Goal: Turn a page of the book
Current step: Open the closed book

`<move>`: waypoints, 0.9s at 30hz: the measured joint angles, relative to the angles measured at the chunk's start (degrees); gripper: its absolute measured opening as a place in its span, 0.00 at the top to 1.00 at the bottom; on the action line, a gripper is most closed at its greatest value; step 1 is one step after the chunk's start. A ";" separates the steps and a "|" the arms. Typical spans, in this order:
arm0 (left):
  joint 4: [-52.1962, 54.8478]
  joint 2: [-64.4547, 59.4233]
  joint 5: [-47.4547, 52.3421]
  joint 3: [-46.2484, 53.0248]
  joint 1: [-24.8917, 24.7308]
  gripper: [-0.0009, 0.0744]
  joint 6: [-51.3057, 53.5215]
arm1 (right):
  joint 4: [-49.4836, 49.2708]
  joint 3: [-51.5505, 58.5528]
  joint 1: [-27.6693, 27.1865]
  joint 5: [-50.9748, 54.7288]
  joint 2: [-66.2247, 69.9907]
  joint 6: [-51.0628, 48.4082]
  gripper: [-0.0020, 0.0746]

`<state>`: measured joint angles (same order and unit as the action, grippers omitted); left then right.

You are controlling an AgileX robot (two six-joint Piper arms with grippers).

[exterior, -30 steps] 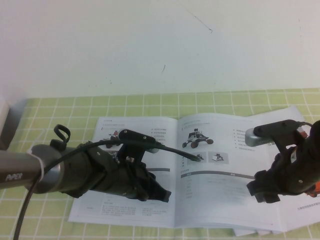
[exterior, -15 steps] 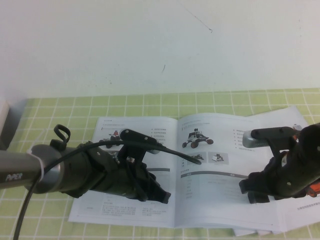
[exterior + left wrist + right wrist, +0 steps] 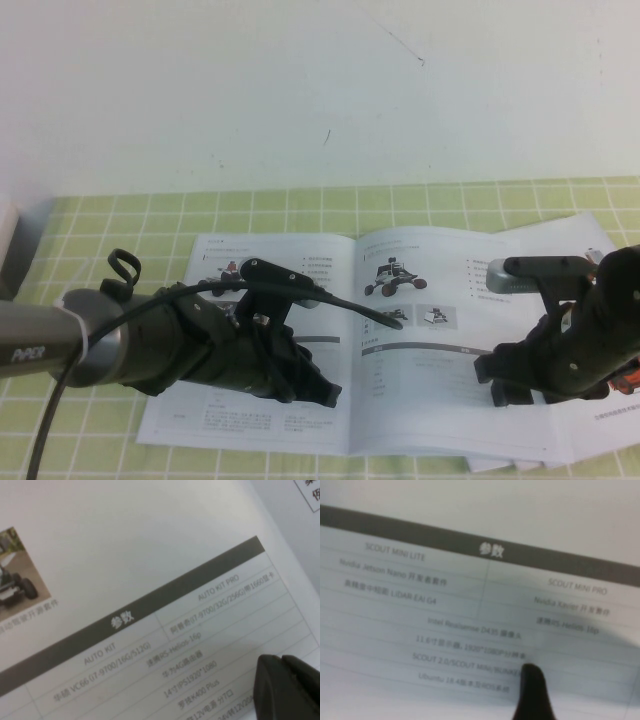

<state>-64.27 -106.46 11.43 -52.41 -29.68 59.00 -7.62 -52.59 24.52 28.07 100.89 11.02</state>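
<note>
The book (image 3: pixel 300 425) lies open on the green grid mat (image 3: pixel 120 215). The page (image 3: pixel 430 400) is its right leaf, with a black rover photo (image 3: pixel 390 278), two thumbnails and a grey-barred table (image 3: pixel 420 527). My right gripper (image 3: pixel 500 380) hovers low over that leaf's table near the outer edge, open; only one dark fingertip (image 3: pixel 531 690) shows in the right wrist view, just above the print. My left arm lies across the left leaf. My left gripper (image 3: pixel 325 390) is shut, empty, near the spine, and its fingers (image 3: pixel 287 687) rest close over the left leaf's table.
Loose white sheets (image 3: pixel 600 420) stick out from under the book on the right and at the back right (image 3: pixel 570 232). A black cable (image 3: pixel 340 303) arcs from the left arm over the spine. A grey object (image 3: pixel 8 250) stands at the left edge.
My right gripper has moved a little left and lower over the right leaf. The left arm and the book have stayed put.
</note>
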 joint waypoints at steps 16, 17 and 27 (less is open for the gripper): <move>0.00 0.00 0.00 0.00 0.00 0.99 0.65 | 4.27 0.00 0.00 2.15 0.00 3.60 0.38; 0.00 0.00 0.00 0.00 0.00 0.99 0.78 | 4.41 0.00 0.00 2.13 0.00 3.89 0.38; 0.00 0.00 0.11 0.00 0.00 0.99 1.37 | 2.15 0.00 0.00 0.41 0.55 4.57 0.43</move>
<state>-64.27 -106.46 11.54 -52.41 -29.68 60.37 -5.48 -52.59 24.52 28.48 101.44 15.59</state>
